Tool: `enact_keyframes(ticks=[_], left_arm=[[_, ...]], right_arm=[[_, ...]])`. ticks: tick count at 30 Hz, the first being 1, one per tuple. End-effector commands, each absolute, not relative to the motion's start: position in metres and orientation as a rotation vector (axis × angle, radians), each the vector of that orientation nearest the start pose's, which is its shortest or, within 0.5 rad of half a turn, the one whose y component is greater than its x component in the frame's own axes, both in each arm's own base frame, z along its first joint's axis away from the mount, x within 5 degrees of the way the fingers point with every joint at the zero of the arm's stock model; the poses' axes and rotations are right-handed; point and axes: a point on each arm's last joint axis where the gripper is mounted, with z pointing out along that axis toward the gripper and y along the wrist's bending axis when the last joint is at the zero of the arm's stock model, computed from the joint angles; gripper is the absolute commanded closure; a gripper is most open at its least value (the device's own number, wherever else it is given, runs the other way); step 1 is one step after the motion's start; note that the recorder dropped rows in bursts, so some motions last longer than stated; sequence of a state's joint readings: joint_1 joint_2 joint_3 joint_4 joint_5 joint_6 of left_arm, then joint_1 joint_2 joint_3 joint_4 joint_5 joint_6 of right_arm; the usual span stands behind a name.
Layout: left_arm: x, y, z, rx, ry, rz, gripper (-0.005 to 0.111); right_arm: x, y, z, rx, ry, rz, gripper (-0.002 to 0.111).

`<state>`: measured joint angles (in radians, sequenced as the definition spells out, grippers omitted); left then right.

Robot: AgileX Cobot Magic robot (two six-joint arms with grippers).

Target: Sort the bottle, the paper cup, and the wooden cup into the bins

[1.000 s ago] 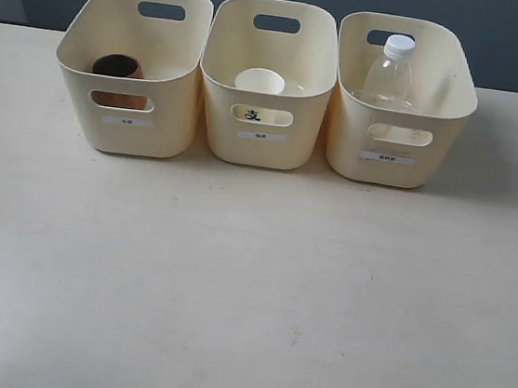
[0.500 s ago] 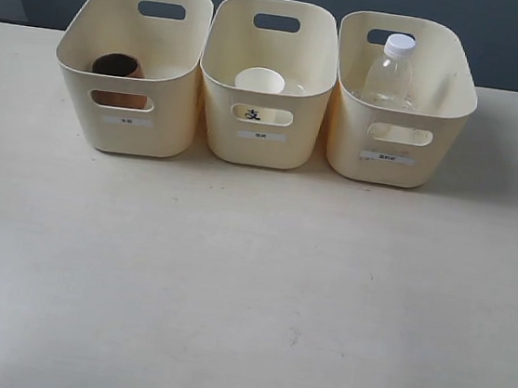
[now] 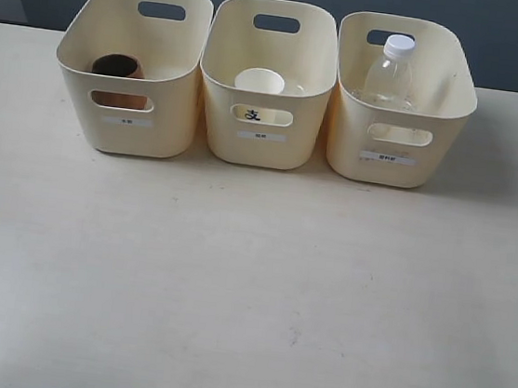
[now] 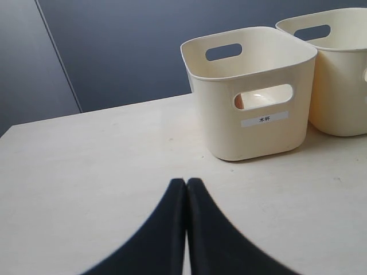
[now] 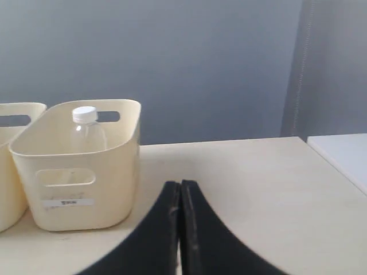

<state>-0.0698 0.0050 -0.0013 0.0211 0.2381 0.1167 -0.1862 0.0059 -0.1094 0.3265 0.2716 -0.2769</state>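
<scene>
Three cream bins [image 3: 270, 83] stand in a row along the far side of a pale, faintly grained wooden table [image 3: 248, 286], their sides almost touching, each with an oval handle cutout and a small white label on the front. In the exterior view, the wooden cup [image 3: 117, 67] sits upright in the left bin, its reddish-brown wall showing through the cutout; the paper cup [image 3: 260, 82] stands in the middle bin with its dark printed mark visible through the opening; the bottle [image 3: 391, 70] stands upright in the right bin, its white cap rising just above the rim. The broad near part of the tabletop carries only a few small specks and scuffs. Behind the table runs a dark blue-grey wall [image 3: 502, 34], with a lighter grey panel at the far left corner. The left gripper [image 4: 186, 186] hangs low over the table, well apart from the left bin, its black fingers pressed together with nothing between them. The right gripper [image 5: 180, 189] likewise hangs over the table near the right bin, fingers closed tight and holding nothing; a white surface [image 5: 344, 157] shows beyond the table's edge in the right wrist view.
</scene>
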Motion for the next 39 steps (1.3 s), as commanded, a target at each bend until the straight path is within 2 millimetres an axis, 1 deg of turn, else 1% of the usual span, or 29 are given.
enact_keyframes(ticks=[1,3,4,5,6,12,18,39], left_arm=[[0.055,-0.004,0.191,0.175,1.715,0.049,0.107],[0.055,-0.004,0.191,0.175,1.715,0.049,0.107],[0.055,-0.004,0.191,0.175,1.715,0.049,0.107],[0.055,-0.004,0.191,0.175,1.715,0.049,0.107],[0.055,-0.004,0.191,0.175,1.715,0.049,0.107],[0.055,-0.004,0.191,0.175,1.715,0.049,0.107],[0.055,-0.004,0.191,0.175,1.715,0.049,0.107],[0.055,-0.004,0.191,0.175,1.715,0.049,0.107]], right_arm=[[0.051,-0.009,0.22,0.167,1.615,-0.125,0.109],[0.054,-0.011,0.208,0.186,1.588,-0.118,0.109],[0.056,-0.01,0.208,0.177,1.534,-0.089,0.109],[0.056,-0.009,0.209,0.175,1.525,-0.074,0.109],[0.056,-0.009,0.206,0.181,1.553,-0.06,0.109],[0.056,-0.005,0.21,0.088,1.518,-0.047,0.109],[0.056,-0.003,0.21,0.042,1.523,-0.03,0.109],[0.056,-0.003,0.208,0.04,1.538,-0.038,0.109]])
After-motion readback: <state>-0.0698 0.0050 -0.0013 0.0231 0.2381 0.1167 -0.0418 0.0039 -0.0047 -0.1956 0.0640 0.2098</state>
